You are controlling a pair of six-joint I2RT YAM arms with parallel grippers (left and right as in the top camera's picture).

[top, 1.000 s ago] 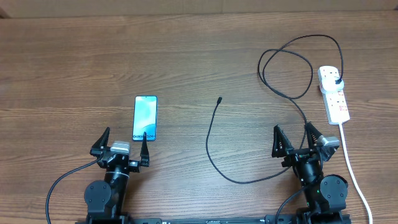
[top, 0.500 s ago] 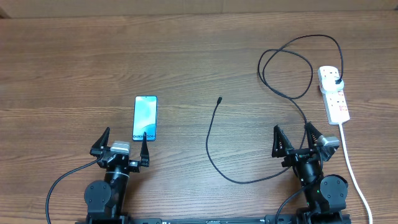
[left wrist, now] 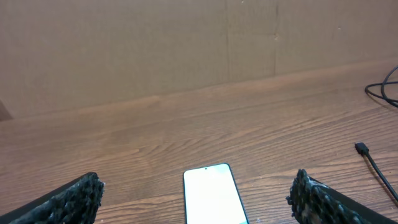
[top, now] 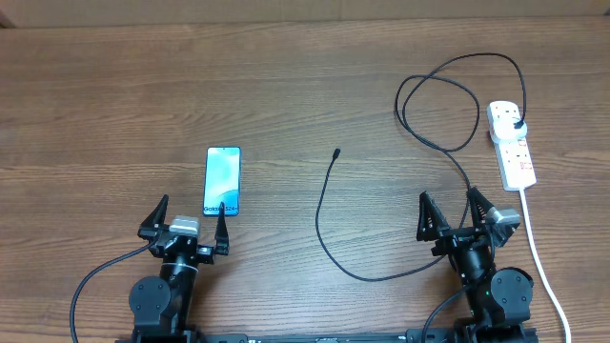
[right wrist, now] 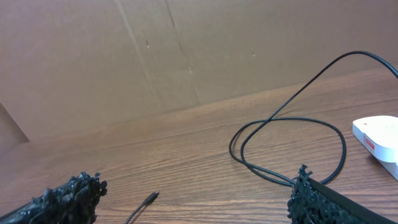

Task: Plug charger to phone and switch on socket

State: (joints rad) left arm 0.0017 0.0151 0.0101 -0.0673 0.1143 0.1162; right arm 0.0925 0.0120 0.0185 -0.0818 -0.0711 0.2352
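Progress: 0 of 2 steps look done | phone [top: 222, 181] flat on table [top: 114, 95], unplugged | charger tip [top: 336, 152] loose, well right of phone | socket [top: 512, 143] far right of phone, switch left to press | your left fingers [top: 155, 217] and right fingers [top: 426, 214] wide, empty

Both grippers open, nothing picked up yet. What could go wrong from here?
The charger tip is thin and lies flat, so a pinch may slip. The phone lies loose and could slide when pushed. Cable loops beside the socket could snag the right gripper reaching for it.
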